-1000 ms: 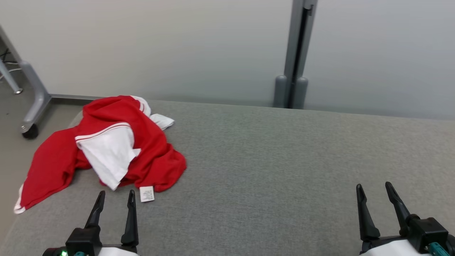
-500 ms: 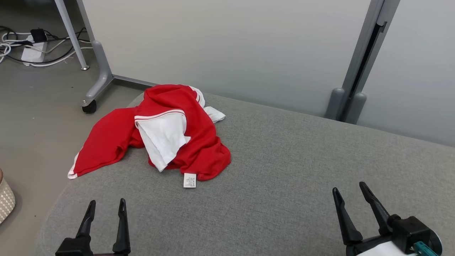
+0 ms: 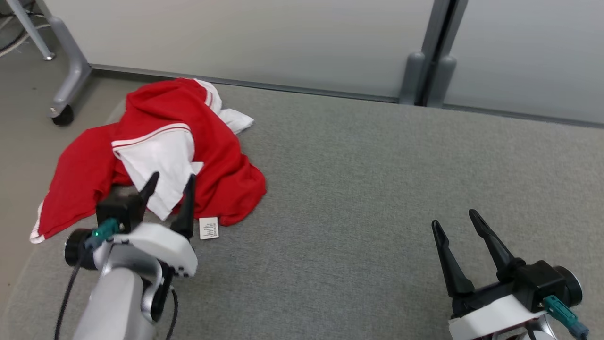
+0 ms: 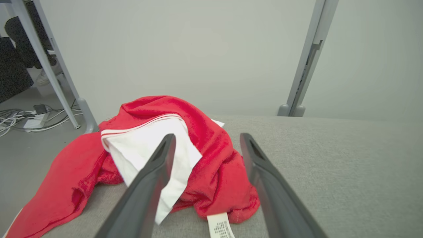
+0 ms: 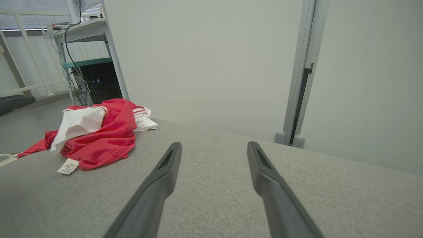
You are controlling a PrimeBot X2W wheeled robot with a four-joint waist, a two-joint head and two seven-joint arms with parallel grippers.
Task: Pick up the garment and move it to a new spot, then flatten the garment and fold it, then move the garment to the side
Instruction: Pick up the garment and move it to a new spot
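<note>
Left claw (image 3: 172, 177): spread, empty, nearer; garment (image 3: 226, 165) heaped just ahead of its tips. Right claw (image 3: 453, 218): spread, well apart from garment.

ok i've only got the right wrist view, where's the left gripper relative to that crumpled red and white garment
observer: The left gripper is at the near edge of the crumpled red and white garment. In the head view its fingertips overlap the white panel.
operator: has it grabbed anything
observer: No. The left wrist view shows its jaws open, with the cloth ahead of them and nothing pinched.
operator: is all of it on the surface
observer: Apparently not. In the head view the red side part on the robot's left lies past the rounded edge of the grey fabric surface, over the floor.
</note>
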